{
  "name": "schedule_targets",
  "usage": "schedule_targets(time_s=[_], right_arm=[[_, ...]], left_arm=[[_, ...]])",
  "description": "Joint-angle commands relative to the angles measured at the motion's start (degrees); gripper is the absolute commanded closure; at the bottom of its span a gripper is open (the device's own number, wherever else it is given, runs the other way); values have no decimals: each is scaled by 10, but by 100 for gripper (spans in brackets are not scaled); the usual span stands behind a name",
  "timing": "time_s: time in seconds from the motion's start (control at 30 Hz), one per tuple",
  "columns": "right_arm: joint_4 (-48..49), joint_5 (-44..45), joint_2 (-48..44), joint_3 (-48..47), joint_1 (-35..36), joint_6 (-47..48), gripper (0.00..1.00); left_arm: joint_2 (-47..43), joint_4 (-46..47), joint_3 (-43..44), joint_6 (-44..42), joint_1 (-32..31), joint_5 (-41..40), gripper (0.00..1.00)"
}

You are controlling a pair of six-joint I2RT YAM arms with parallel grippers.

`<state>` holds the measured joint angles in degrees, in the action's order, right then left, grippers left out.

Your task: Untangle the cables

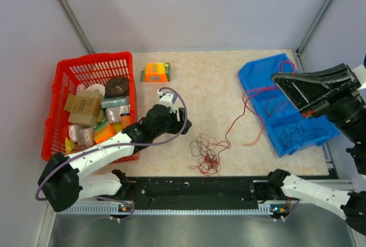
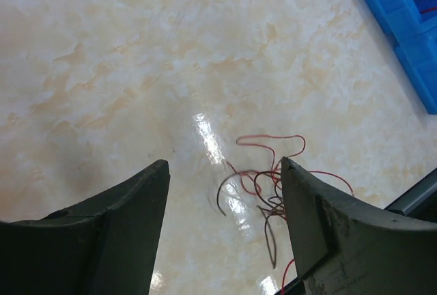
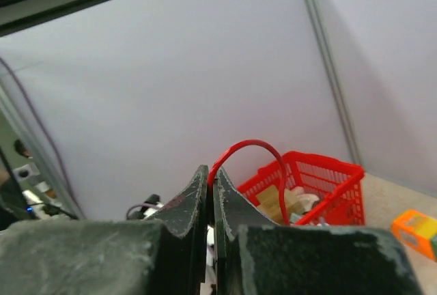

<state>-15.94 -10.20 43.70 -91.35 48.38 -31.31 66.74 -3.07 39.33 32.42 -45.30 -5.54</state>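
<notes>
The cables lie as a small wiry bundle (image 1: 206, 154) of dark red and dark brown wires on the table's near middle. One red wire (image 1: 233, 123) rises from the bundle to my right gripper (image 1: 275, 79), which is held high over the blue tray (image 1: 260, 70). The right wrist view shows that gripper (image 3: 212, 172) shut on the red wire (image 3: 256, 146), which loops out above its tips. My left gripper (image 1: 186, 122) is open and empty, just left of the bundle. In the left wrist view the left gripper (image 2: 225, 172) frames the bundle (image 2: 270, 189), which lies near the right finger.
More dark and red wires (image 1: 294, 132) lie in the blue tray, whose corner shows in the left wrist view (image 2: 410, 29). A red basket (image 1: 66, 87) full of packets stands at the left. An orange box (image 1: 155, 71) lies behind the left gripper.
</notes>
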Motion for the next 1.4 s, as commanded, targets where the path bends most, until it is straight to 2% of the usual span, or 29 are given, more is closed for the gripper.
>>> schedule_targets(time_s=[0.0, 0.1, 0.2, 0.27, 0.33, 0.37, 0.47, 0.63, 0.73, 0.8, 0.87, 1.0, 1.13, 1.3, 1.37], right_arm=[[-44, 74, 32, -35, 8, 72, 100], [-76, 137, 45, -39, 8, 92, 100], [-74, 134, 56, -33, 8, 88, 100], [-70, 119, 65, -37, 8, 82, 100], [-66, 106, 75, -49, 8, 79, 100], [-66, 105, 81, -56, 8, 79, 100], [-64, 90, 90, -70, 8, 79, 100], [-64, 97, 94, -80, 8, 85, 100], [-63, 100, 93, -88, 8, 86, 100], [-60, 99, 93, -95, 8, 86, 100], [-57, 95, 94, -99, 8, 82, 100], [-41, 77, 94, -101, 8, 69, 100], [-40, 74, 94, -122, 8, 64, 100], [-47, 75, 92, -170, 8, 75, 100], [-53, 81, 92, -195, 8, 87, 100]], left_arm=[[-38, -3, 2, -31, 0, 39, 28], [-69, -4, 13, -47, 1, 96, 22], [-86, 51, 14, -70, 1, 181, 20], [-79, 66, 28, -53, 1, 223, 31], [-57, 77, 49, -41, -2, 271, 34], [-39, 86, 57, -34, -8, 282, 34], [23, 90, 89, -35, -37, 303, 24], [104, 91, 123, -104, -123, 240, 19], [121, 191, 73, -124, -169, 207, 18], [147, 265, 52, -122, -187, 214, 18], [188, 269, 73, -101, -195, 190, 18], [290, 199, 139, -75, -194, 118, 24], [354, 212, 146, -48, -188, 88, 39], [376, 168, 144, -29, -155, 61, 51], [360, 171, 121, -33, -138, 41, 53]])
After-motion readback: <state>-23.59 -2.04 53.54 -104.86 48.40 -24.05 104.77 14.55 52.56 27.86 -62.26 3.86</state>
